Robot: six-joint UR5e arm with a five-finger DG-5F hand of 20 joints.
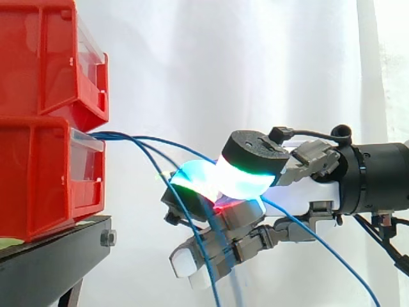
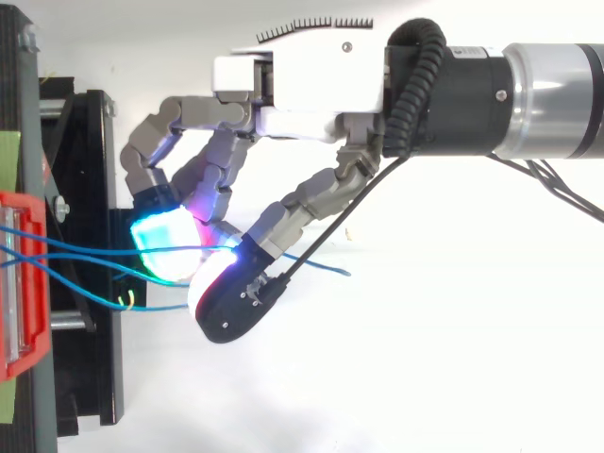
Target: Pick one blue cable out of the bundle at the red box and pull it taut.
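Several thin blue cables [image 1: 118, 135] leave the gap between the two stacked red bins [image 1: 38, 179] and fan out to the right. My hand [image 1: 300, 192] comes in from the right at bin height, fingers curled. One blue cable [image 2: 316, 263] runs into the pinch between the black-backed thumb and a cyan-green glowing fingertip [image 2: 160, 241]. Past the hand it trails down to the lower right. The other cables [image 1: 192, 220] sag under the fingers and hang down. From above, the palm [image 2: 302, 85] is to the right of the red bin [image 2: 24, 283].
The bins stand on a black stand [image 1: 51, 262] at the left, with its frame [image 2: 94, 189] just left of the fingertips. A white curtain [image 1: 255, 64] hangs behind. Open space lies to the right of the bins, around the arm.
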